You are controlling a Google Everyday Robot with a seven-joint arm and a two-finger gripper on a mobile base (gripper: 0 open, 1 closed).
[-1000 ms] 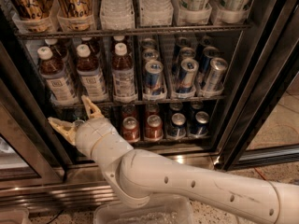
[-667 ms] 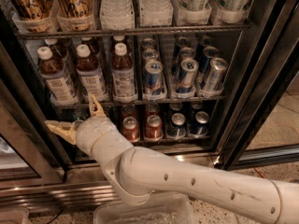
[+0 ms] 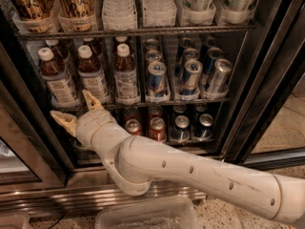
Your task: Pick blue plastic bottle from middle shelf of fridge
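Note:
Three blue plastic bottles with white caps and dark liquid stand at the left of the middle shelf point(image 3: 190, 100): left point(image 3: 55, 78), middle point(image 3: 90, 75) and right point(image 3: 125, 75), with more behind them. My gripper point(image 3: 76, 109) is open and empty at the shelf's front edge, just below the left and middle bottles. One fingertip point(image 3: 89, 98) touches or nearly touches the base of the middle bottle. The other fingertip point(image 3: 61, 119) points left, below the shelf. The white arm reaches in from the lower right.
Blue-and-silver cans point(image 3: 189, 78) fill the right of the middle shelf. Short cans point(image 3: 156, 128) stand on the rack below, partly behind my arm. The shelf above holds tall bottles point(image 3: 114, 6) and cups. The black fridge frame point(image 3: 267, 80) stands right. A clear tub point(image 3: 147, 216) lies on the floor.
My gripper has moved a little toward the front edge of the middle shelf, staying open. The bottles and cans have not moved.

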